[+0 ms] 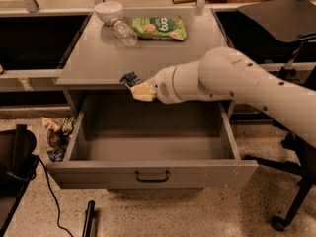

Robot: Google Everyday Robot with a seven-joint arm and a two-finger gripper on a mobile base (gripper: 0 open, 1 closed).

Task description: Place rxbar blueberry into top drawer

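One-armed: reaches in level from 3 o'clock, with hand (138, 89) aimed at 9 o'clock, clamped on the rxbar blueberry (130, 77) at the worktop's (98, 58) 6 o'clock edge, above the open top drawer (148, 169).

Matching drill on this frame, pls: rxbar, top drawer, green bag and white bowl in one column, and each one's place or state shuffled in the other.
Things:
1. rxbar blueberry
2. top drawer
3. green snack bag
4. white bowl

Place or state:
A. at the back left corner of the cabinet top
B. pulled open, nothing visible inside
C. held in the gripper at the cabinet top's front edge, above the drawer's back
D. lying flat at the back of the cabinet top, right of the plastic bottle

Pairs: 1-C, 2-B, 3-D, 4-A
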